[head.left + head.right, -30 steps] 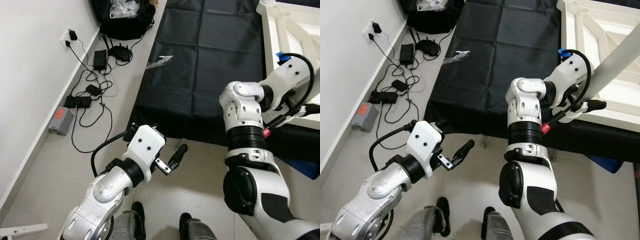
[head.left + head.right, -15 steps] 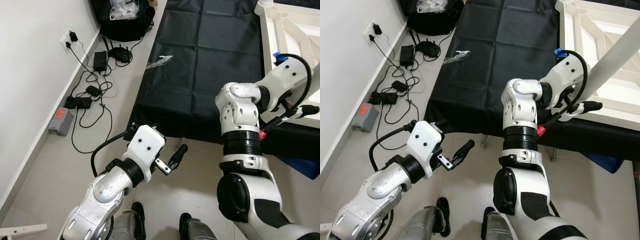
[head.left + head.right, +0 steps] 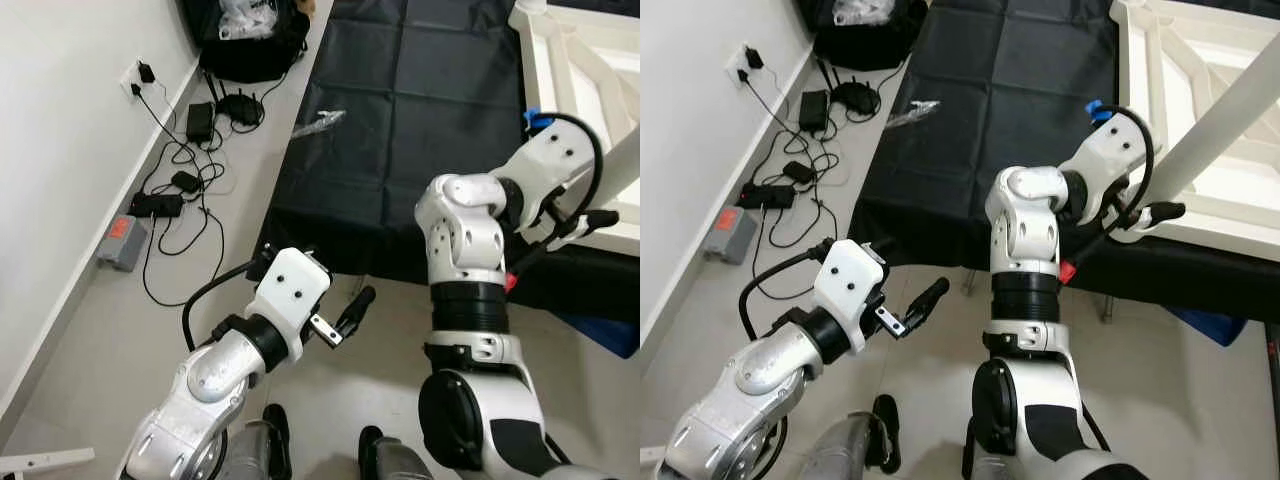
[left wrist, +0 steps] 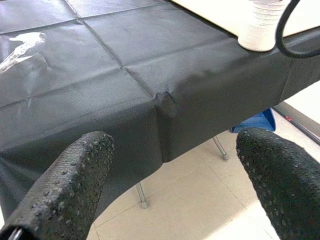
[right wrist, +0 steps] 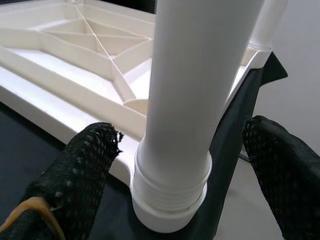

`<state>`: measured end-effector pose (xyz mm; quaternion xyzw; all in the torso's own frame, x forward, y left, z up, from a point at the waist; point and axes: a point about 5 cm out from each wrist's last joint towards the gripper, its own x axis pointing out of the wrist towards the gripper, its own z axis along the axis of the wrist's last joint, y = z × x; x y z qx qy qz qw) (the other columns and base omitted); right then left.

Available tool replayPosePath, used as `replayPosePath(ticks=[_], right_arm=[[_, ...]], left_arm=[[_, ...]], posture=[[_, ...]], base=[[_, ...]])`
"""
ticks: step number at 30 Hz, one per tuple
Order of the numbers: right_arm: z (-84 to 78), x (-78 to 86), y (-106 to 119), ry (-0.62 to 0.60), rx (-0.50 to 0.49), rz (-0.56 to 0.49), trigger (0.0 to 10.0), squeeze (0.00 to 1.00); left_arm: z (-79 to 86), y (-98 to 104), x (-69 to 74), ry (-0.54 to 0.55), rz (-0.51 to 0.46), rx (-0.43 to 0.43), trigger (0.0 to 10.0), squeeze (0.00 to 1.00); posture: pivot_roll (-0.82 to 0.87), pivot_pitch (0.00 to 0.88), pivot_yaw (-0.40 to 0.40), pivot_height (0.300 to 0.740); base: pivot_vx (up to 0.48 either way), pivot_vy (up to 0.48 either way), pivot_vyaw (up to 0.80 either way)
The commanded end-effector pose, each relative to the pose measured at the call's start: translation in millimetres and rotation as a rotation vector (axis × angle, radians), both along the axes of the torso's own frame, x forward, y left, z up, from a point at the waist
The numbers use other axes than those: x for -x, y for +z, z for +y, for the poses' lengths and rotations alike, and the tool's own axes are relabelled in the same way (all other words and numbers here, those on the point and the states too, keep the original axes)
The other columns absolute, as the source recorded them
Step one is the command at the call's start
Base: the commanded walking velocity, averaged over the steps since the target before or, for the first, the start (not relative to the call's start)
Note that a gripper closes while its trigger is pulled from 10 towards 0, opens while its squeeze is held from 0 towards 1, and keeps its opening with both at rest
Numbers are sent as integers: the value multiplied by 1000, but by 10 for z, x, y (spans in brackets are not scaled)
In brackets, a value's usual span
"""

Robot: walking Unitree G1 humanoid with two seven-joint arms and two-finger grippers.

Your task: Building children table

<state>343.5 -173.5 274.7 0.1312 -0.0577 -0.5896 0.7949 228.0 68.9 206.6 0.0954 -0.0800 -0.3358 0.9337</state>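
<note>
Here the right gripper (image 5: 175, 165) stands wide open around the white plastic table leg (image 5: 200, 85), seated in a corner of the upturned white ribbed plastic table panel (image 3: 1200, 215), probably to grip and twist it, while the left gripper (image 4: 170, 175) hangs wide open, idle.

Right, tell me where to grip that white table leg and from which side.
Grip the leg on its smooth round shaft just above the ribbed collar, probably side-on. It stands upright in the corner of the upturned tabletop, and the right gripper already has a finger on each side of it, open.
</note>
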Motion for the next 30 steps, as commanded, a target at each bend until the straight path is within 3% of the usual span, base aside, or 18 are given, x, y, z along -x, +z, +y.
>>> replayPosePath(ticks=[1,8,19,21,27,29,30], right_arm=[[14,63,-9,3,21,2,10000,0],[53,280,-119,99,95,9,10000,0],[12,455,-278,209,159,41,10000,0],[-10,585,-381,288,205,68,10000,0],[8,736,-588,496,236,98,10000,0],[8,736,-588,496,236,98,10000,0],[18,763,-633,599,257,84,10000,0]], left_arm=[[7,-45,-6,2,12,-11,10000,0],[-26,-38,13,-41,19,7,10000,0],[-48,-53,29,-58,21,8,10000,0],[-58,-61,41,-61,22,12,10000,0],[-56,-92,55,-63,30,11,10000,0],[-56,-92,55,-63,30,11,10000,0],[-52,-100,55,-62,31,11,10000,0]], posture=[[158,327,-6,740],[151,317,2,740],[138,304,1,740],[140,302,5,740],[137,290,11,740],[137,290,11,740],[134,287,11,740]], base=[[0,0,0],[0,0,0],[0,0,0],[0,0,0],[0,0,0],[0,0,0],[0,0,0]])
